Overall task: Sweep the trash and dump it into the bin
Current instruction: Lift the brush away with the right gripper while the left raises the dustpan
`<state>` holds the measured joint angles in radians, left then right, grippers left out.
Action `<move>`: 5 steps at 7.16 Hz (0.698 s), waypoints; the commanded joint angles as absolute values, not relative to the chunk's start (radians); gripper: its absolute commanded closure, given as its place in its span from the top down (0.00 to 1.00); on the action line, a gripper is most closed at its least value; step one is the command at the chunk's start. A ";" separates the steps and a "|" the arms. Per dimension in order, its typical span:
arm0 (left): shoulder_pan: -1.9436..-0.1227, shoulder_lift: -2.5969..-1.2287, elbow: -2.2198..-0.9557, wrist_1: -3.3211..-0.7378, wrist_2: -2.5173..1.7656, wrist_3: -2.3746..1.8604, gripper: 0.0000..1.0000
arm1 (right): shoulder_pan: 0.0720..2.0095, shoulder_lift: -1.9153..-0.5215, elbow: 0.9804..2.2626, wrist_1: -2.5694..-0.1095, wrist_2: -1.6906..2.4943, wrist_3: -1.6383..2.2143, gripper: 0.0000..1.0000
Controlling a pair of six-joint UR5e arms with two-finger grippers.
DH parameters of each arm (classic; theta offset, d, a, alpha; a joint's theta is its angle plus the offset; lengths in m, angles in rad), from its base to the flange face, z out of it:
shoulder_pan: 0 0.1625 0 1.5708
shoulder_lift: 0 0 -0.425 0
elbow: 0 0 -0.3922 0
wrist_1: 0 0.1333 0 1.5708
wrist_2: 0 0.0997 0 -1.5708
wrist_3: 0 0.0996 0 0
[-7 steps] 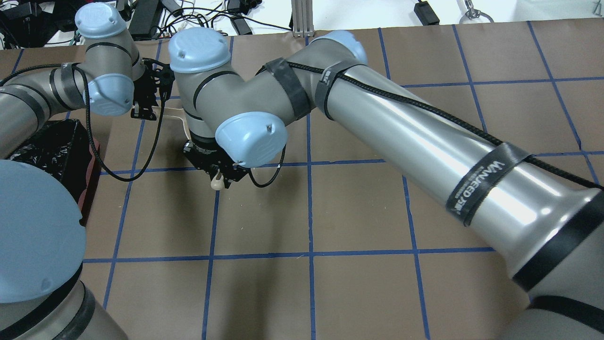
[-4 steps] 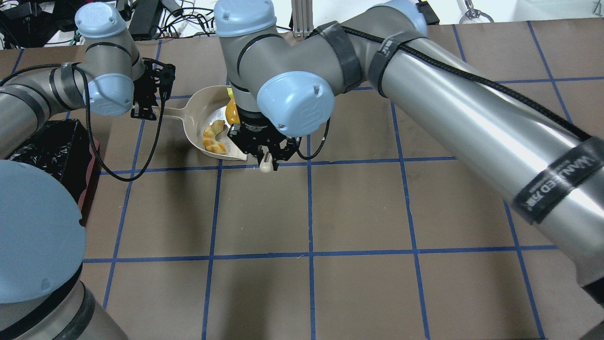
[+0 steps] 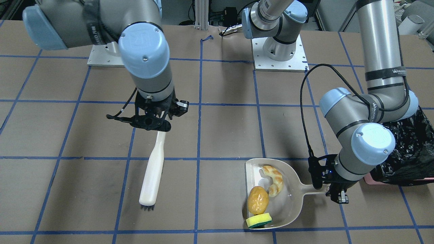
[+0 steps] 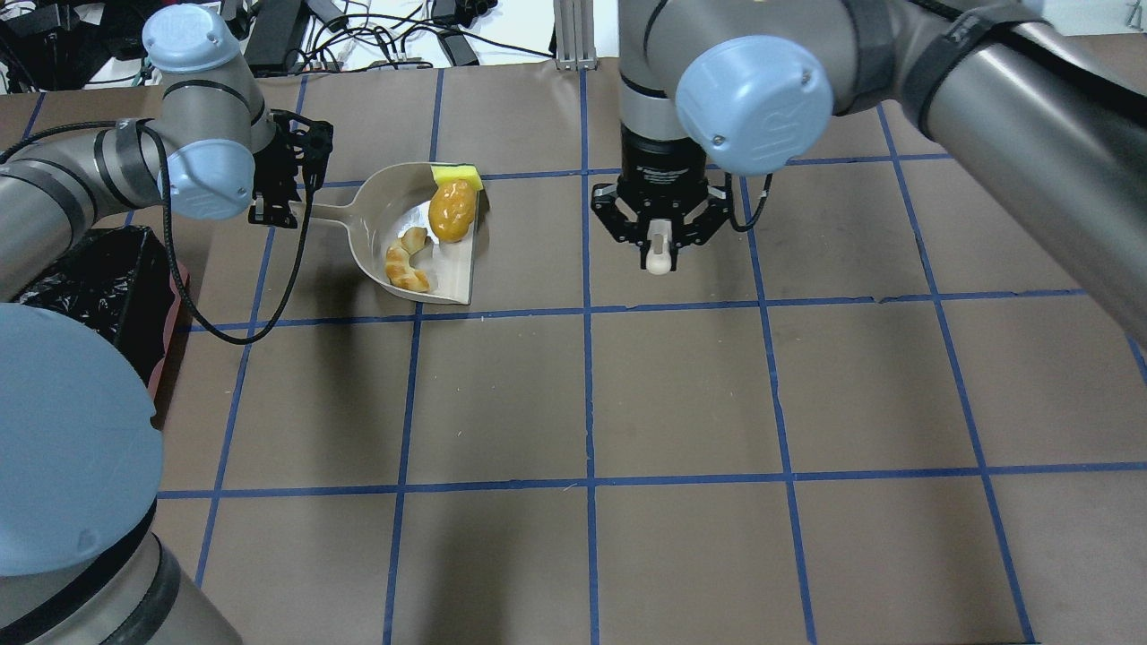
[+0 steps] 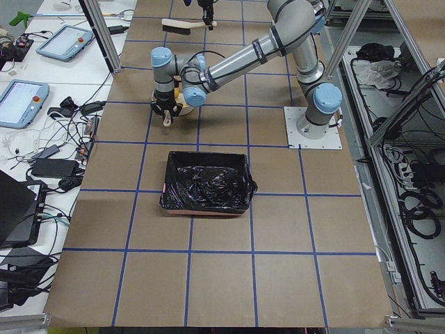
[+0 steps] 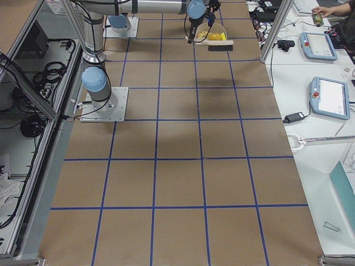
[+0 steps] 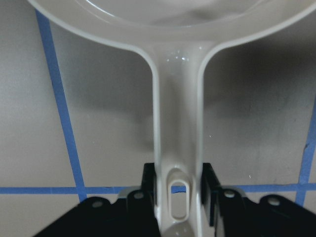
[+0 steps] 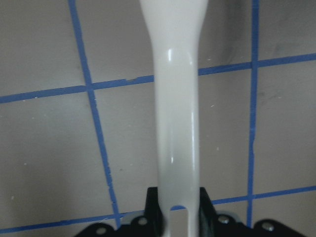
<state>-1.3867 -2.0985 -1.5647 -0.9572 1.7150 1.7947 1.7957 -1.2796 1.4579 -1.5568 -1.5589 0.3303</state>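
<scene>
- Left fingers (image 7: 148,190) clamped on dustpan (image 4: 387,202) handle, right fingers (image 8: 154,205) gripping brush (image 3: 152,173)
- sweeping looks done, trash (image 3: 257,200) all in dustpan
- next: lift level, tip over bin (image 5: 206,182)

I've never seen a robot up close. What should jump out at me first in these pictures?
Probably the beige dustpan on the robot's left side of the table, loaded with a potato, a croissant-like pastry and a yellow-green sponge, its handle pinched by the left arm's fingers. Further right, the right arm's fingers hold a white brush, and a black-lined bin sits beside the left arm.
</scene>
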 commanded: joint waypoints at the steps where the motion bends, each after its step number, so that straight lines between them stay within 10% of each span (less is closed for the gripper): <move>1: -1.387 -2.098 -1.565 -0.956 1.715 1.795 0.00 | 1.682 -1.298 1.499 -1.559 -1.609 0.174 0.00; 5: -1.370 -2.065 -1.563 -0.969 1.703 1.796 0.00 | 1.424 -1.298 1.567 -1.580 -1.623 -0.105 0.00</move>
<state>-1.3755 -2.0791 -1.5634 -0.9611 1.7109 1.7975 1.5163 -1.2976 1.5354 -1.5711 -1.6264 -0.0253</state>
